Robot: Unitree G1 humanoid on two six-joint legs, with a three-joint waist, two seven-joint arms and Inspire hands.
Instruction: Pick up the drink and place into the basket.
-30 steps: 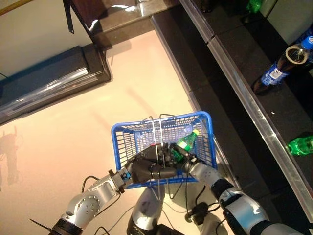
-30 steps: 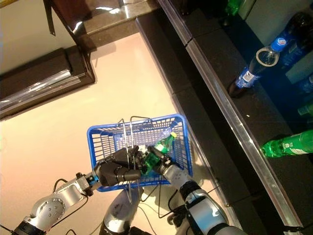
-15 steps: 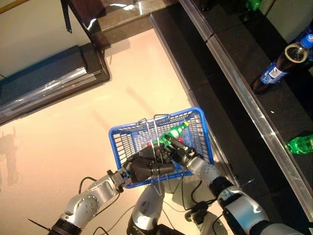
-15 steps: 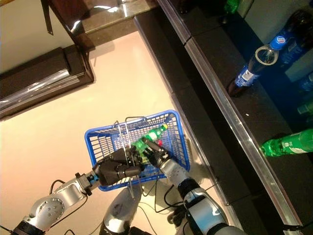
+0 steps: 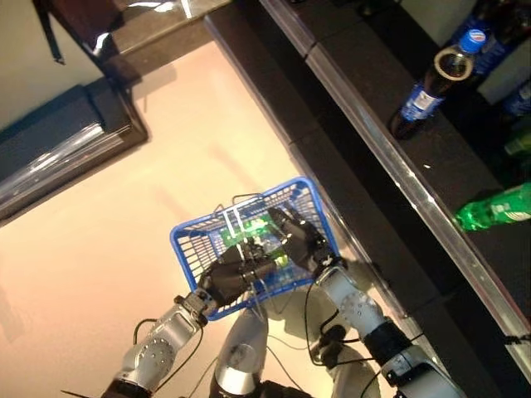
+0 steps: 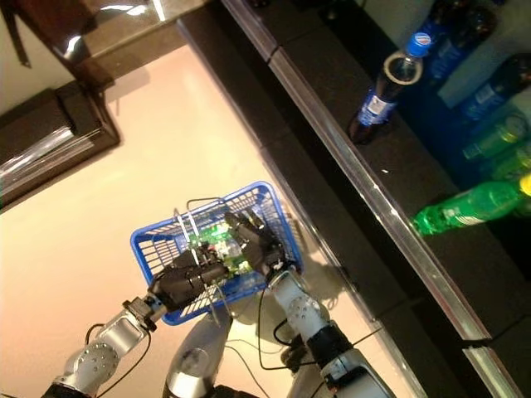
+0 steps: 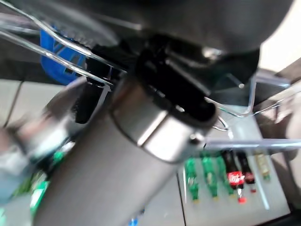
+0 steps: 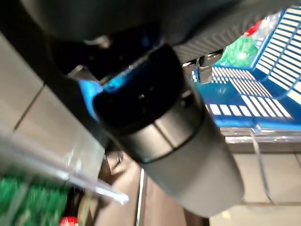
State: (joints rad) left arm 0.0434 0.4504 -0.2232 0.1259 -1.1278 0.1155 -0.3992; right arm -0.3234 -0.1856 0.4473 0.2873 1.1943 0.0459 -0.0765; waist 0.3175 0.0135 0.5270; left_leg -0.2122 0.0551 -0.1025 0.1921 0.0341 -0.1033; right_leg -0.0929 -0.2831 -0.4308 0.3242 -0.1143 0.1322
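One green drink bottle point(image 5: 249, 229), carried over the rim a second earlier, lay inside the blue basket point(image 5: 187, 243); right hand point(image 5: 294, 240) hovered above, grip unclear; left hand point(image 5: 236, 278) clasped the handles; placement apparently complete

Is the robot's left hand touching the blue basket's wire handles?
Touching. In the left eye view, the left hand has its fingers curled round the wire handles of the blue basket; the right eye view shows the same grip.

My two head eyes look steeply down on the same blue basket point(image 5: 319, 217); both wrist cameras sit very close.
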